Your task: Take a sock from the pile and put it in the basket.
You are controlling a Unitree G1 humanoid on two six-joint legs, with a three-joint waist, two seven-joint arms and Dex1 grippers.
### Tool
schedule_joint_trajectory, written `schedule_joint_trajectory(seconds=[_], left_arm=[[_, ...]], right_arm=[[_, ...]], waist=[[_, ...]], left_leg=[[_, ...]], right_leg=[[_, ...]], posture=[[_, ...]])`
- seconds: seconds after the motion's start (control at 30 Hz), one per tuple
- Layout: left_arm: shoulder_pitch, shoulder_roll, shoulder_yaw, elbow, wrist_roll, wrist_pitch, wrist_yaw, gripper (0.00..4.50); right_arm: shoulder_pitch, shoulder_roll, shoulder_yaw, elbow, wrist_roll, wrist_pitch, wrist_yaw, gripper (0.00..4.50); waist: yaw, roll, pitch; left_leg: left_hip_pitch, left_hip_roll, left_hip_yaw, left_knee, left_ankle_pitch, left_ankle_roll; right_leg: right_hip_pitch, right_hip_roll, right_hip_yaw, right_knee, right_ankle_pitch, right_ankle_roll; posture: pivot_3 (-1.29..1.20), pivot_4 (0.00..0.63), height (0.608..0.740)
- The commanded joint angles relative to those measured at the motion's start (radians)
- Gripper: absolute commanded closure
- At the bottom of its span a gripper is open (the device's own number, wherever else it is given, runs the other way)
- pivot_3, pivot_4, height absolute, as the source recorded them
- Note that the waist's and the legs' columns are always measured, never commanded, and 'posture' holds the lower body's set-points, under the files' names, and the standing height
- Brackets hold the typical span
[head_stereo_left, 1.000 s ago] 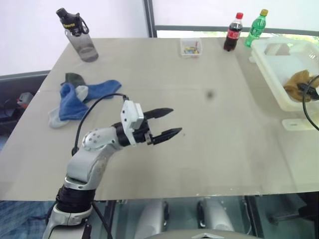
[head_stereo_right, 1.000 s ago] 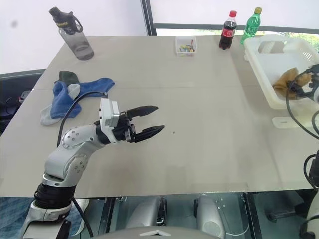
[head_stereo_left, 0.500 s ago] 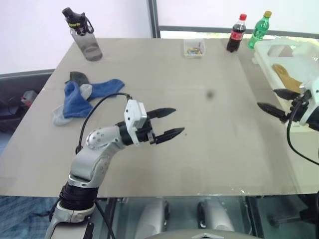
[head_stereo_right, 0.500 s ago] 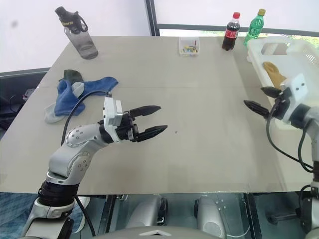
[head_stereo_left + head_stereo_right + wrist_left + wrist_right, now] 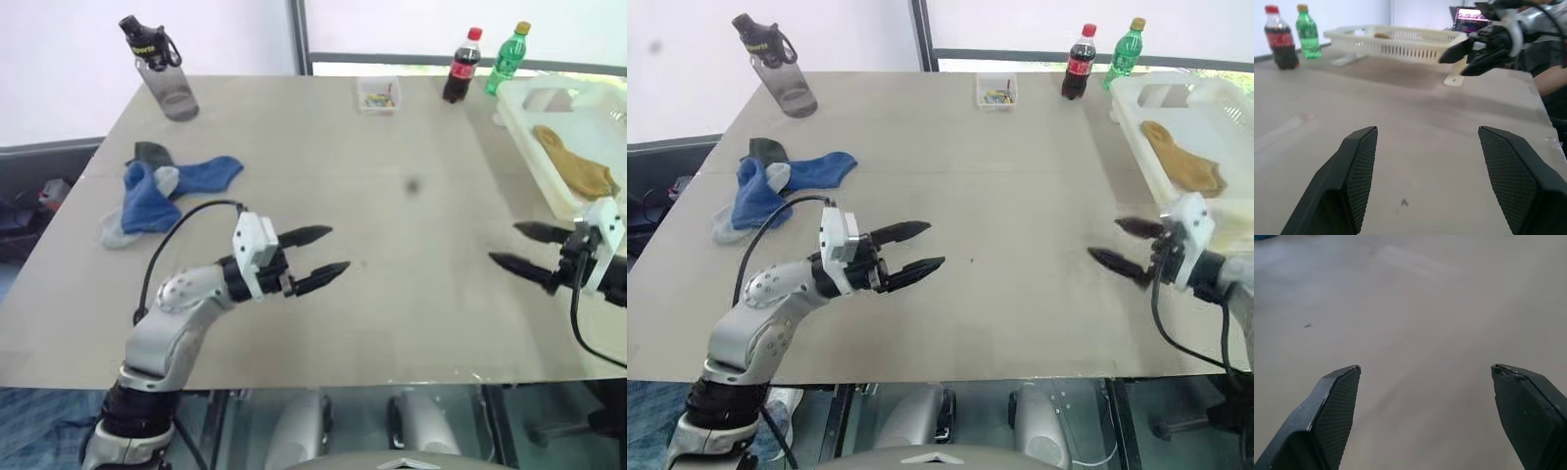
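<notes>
soft blue and grey socks, your pile (image 5: 162, 193), lay far left; the slotted cream plastic basket (image 5: 519, 122) sat far right, holding a tan sock (image 5: 576, 164). your left gripper (image 5: 321, 257) gaped partway and right gripper (image 5: 517, 246) wide, empty, over bare table (image 5: 392, 186); bottles (image 5: 485, 61) stood behind.

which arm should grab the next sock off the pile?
Left, probably. The left gripper hovers with jaws open over the table's middle, on the same side as the loose pile of blue and grey socks. The right gripper, also open, sits by the cream-white slotted plastic basket, across the table.
</notes>
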Motion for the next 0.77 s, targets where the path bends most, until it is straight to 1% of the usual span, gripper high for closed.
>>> schedule_joint_trajectory(seconds=[0.03, 0.13, 0.2, 0.33, 0.43, 0.57, 0.77], left_arm=[[0.055, 0.020, 0.058, -0.094, -0.026, 0.006, 0.026, 0.98], [0.114, 0.023, 0.102, -0.145, -0.052, 0.031, 0.065, 0.98], [0.181, 0.027, 0.132, -0.188, -0.063, 0.042, 0.084, 0.98], [0.327, 0.042, 0.191, -0.245, -0.056, 0.045, 0.112, 0.98], [0.393, 0.056, 0.221, -0.253, -0.036, 0.061, 0.144, 0.98], [0.431, 0.078, 0.228, -0.248, 0.042, 0.026, 0.164, 0.98], [0.428, 0.098, 0.234, -0.236, 0.045, 0.022, 0.145, 0.98]], right_arm=[[0.069, 0.013, -0.044, -0.100, 0.077, 0.002, 0.049, 0.08], [0.150, 0.026, -0.033, -0.157, 0.108, -0.004, 0.085, 0.08], [0.183, 0.035, -0.026, -0.174, 0.120, -0.020, 0.109, 0.08], [0.196, 0.032, -0.011, -0.144, 0.087, -0.070, 0.142, 0.08], [0.182, 0.033, -0.006, -0.106, 0.062, -0.112, 0.152, 0.08], [0.161, 0.023, 0.002, -0.056, 0.041, -0.148, 0.181, 0.08], [0.135, 0.023, 0.004, -0.019, 0.028, -0.177, 0.199, 0.08]], waist=[[0.001, 0.000, 0.000], [0.004, 0.000, 0.000], [0.006, 0.000, 0.000], [0.003, 0.000, 0.000], [0.005, 0.000, 0.000], [0.016, 0.000, 0.000], [0.015, 0.000, 0.000]], left_leg=[[0.001, 0.000, -0.001, 0.000, 0.000, 0.000], [0.002, 0.000, -0.003, 0.000, 0.000, 0.000], [0.002, 0.000, -0.003, 0.000, 0.000, 0.000], [0.003, 0.000, -0.003, 0.001, 0.000, 0.001], [0.004, 0.000, -0.004, 0.001, 0.000, 0.001], [0.005, 0.000, -0.004, 0.001, 0.000, 0.000], [0.005, 0.000, -0.004, 0.001, -0.001, 0.001]], right_leg=[[0.002, 0.000, 0.000, 0.000, 0.000, 0.000], [0.003, 0.000, 0.000, -0.001, 0.000, 0.000], [0.004, 0.000, 0.000, -0.001, 0.000, 0.000], [0.005, 0.000, 0.000, -0.001, 0.000, 0.000], [0.006, 0.000, -0.001, -0.001, 0.000, 0.000], [0.007, 0.000, -0.001, -0.001, 0.000, 0.000], [0.007, 0.000, -0.002, -0.002, 0.000, -0.001]], posture=[[0.00, 0.150, 0.740], [0.00, 0.150, 0.740], [0.00, 0.150, 0.740], [0.00, 0.150, 0.740], [0.00, 0.150, 0.740], [0.00, 0.150, 0.740], [0.00, 0.150, 0.740]])
